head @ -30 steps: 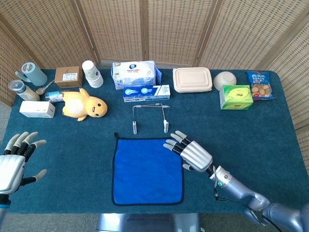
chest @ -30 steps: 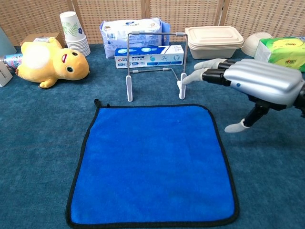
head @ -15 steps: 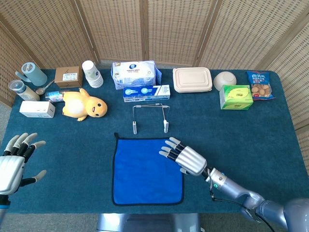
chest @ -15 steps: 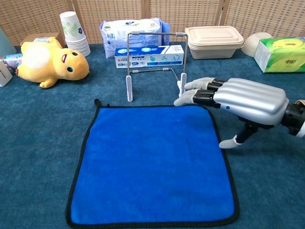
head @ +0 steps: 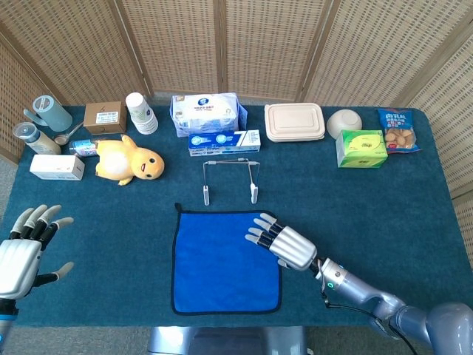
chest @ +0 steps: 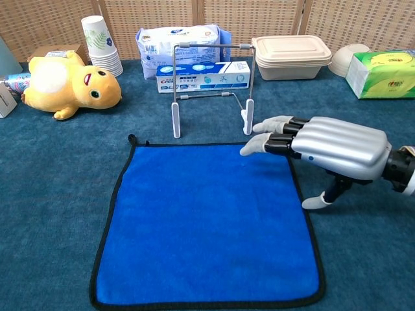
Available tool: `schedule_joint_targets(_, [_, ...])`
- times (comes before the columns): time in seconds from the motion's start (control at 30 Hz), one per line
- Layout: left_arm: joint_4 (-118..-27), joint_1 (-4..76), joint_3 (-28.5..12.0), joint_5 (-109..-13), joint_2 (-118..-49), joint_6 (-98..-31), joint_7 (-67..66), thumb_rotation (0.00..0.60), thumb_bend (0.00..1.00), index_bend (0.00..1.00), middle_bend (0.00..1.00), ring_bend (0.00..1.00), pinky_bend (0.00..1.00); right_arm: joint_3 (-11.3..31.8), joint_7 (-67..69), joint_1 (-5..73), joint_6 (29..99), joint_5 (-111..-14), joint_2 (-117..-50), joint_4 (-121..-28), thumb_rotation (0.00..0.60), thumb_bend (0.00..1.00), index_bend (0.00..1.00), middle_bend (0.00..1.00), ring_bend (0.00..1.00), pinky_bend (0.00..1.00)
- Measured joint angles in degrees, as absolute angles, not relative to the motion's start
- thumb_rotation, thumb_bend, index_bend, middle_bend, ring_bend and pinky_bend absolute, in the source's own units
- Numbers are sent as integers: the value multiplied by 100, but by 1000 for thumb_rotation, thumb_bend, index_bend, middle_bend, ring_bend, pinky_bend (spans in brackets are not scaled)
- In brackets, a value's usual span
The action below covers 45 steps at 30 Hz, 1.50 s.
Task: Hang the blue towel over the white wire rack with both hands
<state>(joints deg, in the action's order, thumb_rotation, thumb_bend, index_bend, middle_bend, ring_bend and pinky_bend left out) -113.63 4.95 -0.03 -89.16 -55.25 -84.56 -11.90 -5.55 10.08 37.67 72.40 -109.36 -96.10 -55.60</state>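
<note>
1. The right hand (chest: pixel 324 150) has been brought inward from beside the rack (chest: pixel 211 87) to the far right corner of the blue towel (chest: pixel 207 220), and over the last half second it has barely been shifted; this is judged to be the approach to a corner grip, with no lifting begun
2. The towel is seen lying flat on the table (head: pixel 384 207), just in front of the rack's feet, not yet hung
3. The right hand is held palm down, fingers stretched towards the corner and thumb hanging below; nothing is gripped
4. The left hand (head: pixel 26 248) is kept well apart at the table's left edge, fingers spread, holding nothing
</note>
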Motion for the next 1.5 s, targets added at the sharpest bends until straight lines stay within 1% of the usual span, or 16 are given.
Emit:
schedule_joint_targets(0.67, [-11383, 476, 6, -8937, -5543, -8467, -1203, 600, 265, 234, 116, 59, 0, -676, 1051, 3811, 7262, -10804, -9702, -5366, 600, 6, 121, 163, 7, 80])
schedule_joint_targets(1.3, [-11202, 446, 14, -8937, -5565, -8487, -995, 600, 264, 230, 116, 59, 0, -644, 930, 3975, 7110, -10687, -9891, -5408, 600, 7, 122, 163, 5, 80])
schedule_joint_targets(1.4, [-11178, 445, 11, -8936, -5568, -8489, -973, 600, 264, 230, 116, 59, 0, -619, 895, 4014, 7089, -10671, -9924, -5426, 600, 21, 122, 163, 5, 80])
schedule_joint_targets(1.5, [-11158, 444, 13, -8928, -5577, -8482, -950, 600, 264, 229, 116, 59, 0, -589, 873, 4044, 7068, -10643, -9968, -5447, 600, 77, 122, 164, 5, 80])
